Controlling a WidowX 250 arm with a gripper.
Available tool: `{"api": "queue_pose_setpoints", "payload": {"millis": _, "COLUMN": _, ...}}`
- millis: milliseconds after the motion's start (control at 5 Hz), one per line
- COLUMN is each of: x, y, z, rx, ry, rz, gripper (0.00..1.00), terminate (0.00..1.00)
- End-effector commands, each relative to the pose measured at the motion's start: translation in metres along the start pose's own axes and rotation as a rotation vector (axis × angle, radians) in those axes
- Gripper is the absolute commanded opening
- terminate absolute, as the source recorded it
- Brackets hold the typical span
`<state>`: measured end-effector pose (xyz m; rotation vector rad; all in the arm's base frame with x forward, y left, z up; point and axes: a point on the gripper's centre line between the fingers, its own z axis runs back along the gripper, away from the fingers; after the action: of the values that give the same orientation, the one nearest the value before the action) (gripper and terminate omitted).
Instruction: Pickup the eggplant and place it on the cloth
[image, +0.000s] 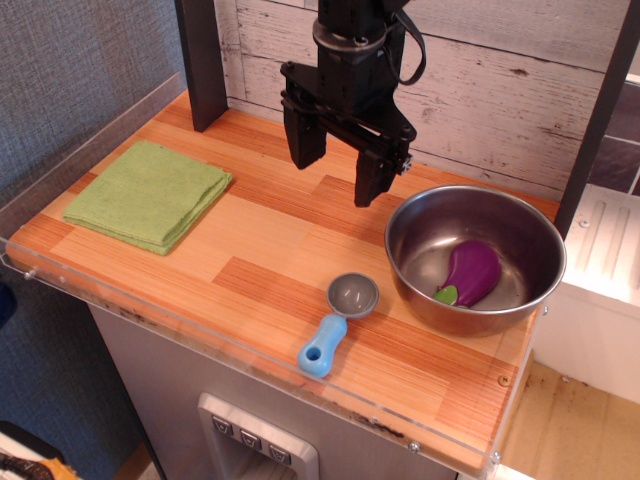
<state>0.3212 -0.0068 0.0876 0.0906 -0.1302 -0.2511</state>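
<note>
The purple eggplant (471, 272) with its green stem cap lies inside the steel bowl (420, 230) at the right of the wooden table. The folded light-green cloth (150, 193) lies flat at the table's left. My black gripper (337, 175) hangs open and empty above the back middle of the table, between the cloth and the bowl, just left of the bowl's rim. Its two fingers point down with a wide gap.
A grey scoop with a blue handle (337, 324) lies near the front edge, left of the bowl. A clear plastic rim (160, 320) runs along the table's front and right. A dark post (202, 60) stands at the back left, a wooden wall behind.
</note>
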Motion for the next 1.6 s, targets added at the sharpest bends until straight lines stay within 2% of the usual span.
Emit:
{"api": "queue_pose_setpoints", "payload": {"millis": 0, "x": 0.013, "y": -0.008, "z": -0.024, "rx": -0.053, "ry": -0.038, "rz": -0.009, "gripper": 1.0, "terminate": 0.0}}
{"api": "queue_pose_setpoints", "payload": {"millis": 200, "x": 0.024, "y": -0.019, "z": -0.032, "rx": -0.075, "ry": -0.06, "rz": -0.037, "gripper": 1.0, "terminate": 0.0}}
{"api": "queue_pose_setpoints", "payload": {"millis": 400, "x": 0.032, "y": -0.027, "z": -0.031, "rx": -0.049, "ry": -0.083, "rz": -0.062, "gripper": 1.0, "terminate": 0.0}}
{"api": "queue_pose_setpoints", "payload": {"millis": 600, "x": 0.035, "y": -0.032, "z": -0.035, "rx": -0.054, "ry": -0.078, "rz": -0.077, "gripper": 1.0, "terminate": 0.0}}
{"api": "queue_pose_setpoints", "payload": {"millis": 800, "x": 0.039, "y": -0.039, "z": -0.03, "rx": -0.069, "ry": -0.105, "rz": -0.119, "gripper": 1.0, "terminate": 0.0}}
{"api": "queue_pose_setpoints", "payload": {"millis": 1200, "x": 0.042, "y": -0.062, "z": 0.01, "rx": 0.019, "ry": -0.214, "rz": -0.18, "gripper": 1.0, "terminate": 0.0}}
{"api": "queue_pose_setpoints", "payload": {"millis": 1400, "x": 0.042, "y": -0.075, "z": 0.01, "rx": -0.006, "ry": -0.206, "rz": -0.235, "gripper": 1.0, "terminate": 0.0}}
